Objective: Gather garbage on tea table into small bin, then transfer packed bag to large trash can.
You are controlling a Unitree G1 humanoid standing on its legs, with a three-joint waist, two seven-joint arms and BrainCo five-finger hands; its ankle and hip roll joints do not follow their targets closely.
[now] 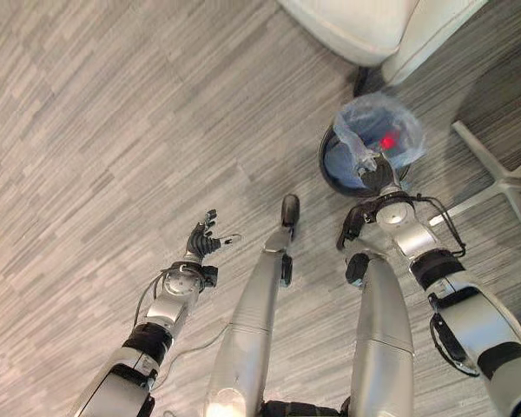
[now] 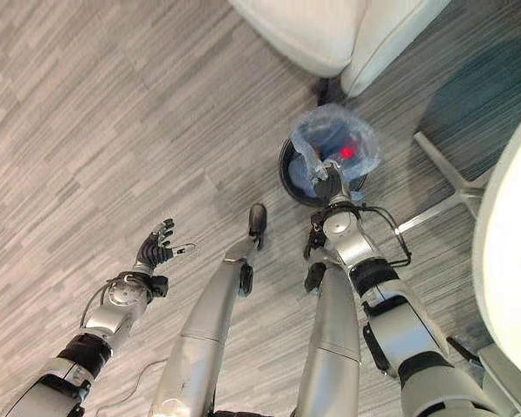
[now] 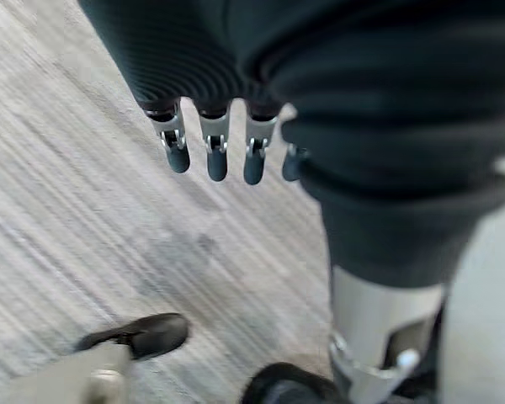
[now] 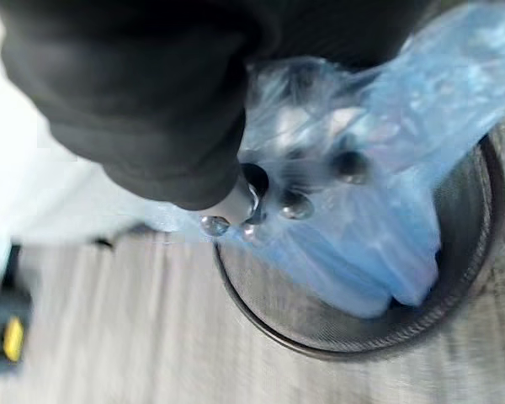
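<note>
Blue plastic bag (image 4: pixel 379 194) bunches in my right hand (image 1: pixel 378 178), fingers curled on it inside the bin (image 4: pixel 353 337); I should lift straight, left hand (image 1: pixel 200 239) slack and empty.

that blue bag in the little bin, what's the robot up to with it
The robot's right hand is reaching into the small round black mesh bin on the grey wood-look floor and has its fingers curled into the translucent blue plastic bag, bunching it at the rim. The bag sits partly in the bin, with something red inside. The left hand hangs open over the floor, holding nothing.
</note>
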